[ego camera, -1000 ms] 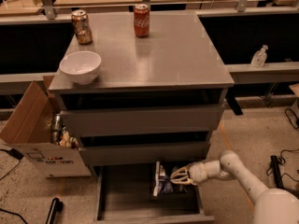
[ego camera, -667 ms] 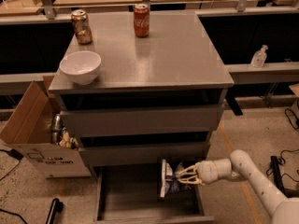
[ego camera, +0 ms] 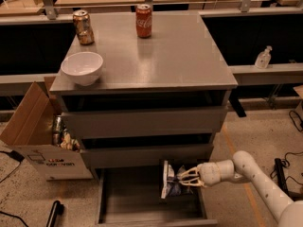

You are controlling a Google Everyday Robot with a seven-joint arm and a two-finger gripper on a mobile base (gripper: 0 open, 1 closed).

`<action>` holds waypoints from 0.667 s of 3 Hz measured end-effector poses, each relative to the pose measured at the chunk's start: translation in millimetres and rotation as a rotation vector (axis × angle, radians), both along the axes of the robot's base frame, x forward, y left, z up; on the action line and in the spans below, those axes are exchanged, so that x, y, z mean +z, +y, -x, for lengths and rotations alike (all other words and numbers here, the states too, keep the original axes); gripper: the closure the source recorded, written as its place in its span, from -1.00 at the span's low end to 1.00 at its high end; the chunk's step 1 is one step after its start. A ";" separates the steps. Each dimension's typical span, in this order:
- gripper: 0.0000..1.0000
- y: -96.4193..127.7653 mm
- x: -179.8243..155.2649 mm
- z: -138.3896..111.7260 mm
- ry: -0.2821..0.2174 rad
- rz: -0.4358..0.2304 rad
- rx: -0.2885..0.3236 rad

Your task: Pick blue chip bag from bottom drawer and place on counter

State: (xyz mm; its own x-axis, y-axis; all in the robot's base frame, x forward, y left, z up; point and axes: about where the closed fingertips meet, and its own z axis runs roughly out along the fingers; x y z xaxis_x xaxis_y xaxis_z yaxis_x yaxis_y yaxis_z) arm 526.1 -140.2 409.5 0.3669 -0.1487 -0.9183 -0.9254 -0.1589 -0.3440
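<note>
Counter [ego camera: 180,56]: broad grey top. It carries a white bowl [ego camera: 83,67], a red soda can [ego camera: 143,20] and a second, duller can [ego camera: 83,27]. The right half is bare, so there is room to set something down.

Bottom drawer [ego camera: 137,202]: pulled out and open. Its floor is bare on the left and in the middle.

My arm: it reaches in from the lower right, low over the drawer's right side. Against a second ago, the elbow sits further out to the right and the wrist has drawn back that way a little.

Blue chip bag [ego camera: 168,183]: it stands on edge inside the drawer, near the right wall, its top just under the middle drawer front. It has shifted slightly right along with my wrist, so it is moving with me, not lying loose. I can't tell whether its lower edge has left the drawer floor.

Gripper [ego camera: 182,178]: at the bag's right edge, fingers pinched onto the foil.

Reading: the grasp looks secured and extraction is just starting. The lift out and up to the counter is not yet done.
</note>
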 end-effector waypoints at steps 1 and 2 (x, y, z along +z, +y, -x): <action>1.00 0.2 20.6 7.6 -0.068 0.038 0.000; 1.00 -9.5 93.7 26.5 -0.245 0.066 -0.017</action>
State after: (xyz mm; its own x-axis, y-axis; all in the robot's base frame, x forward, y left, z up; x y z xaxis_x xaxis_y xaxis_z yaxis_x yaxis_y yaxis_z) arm 499.5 -149.7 503.2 0.5740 -0.2135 -0.7906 -0.8186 -0.1733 -0.5475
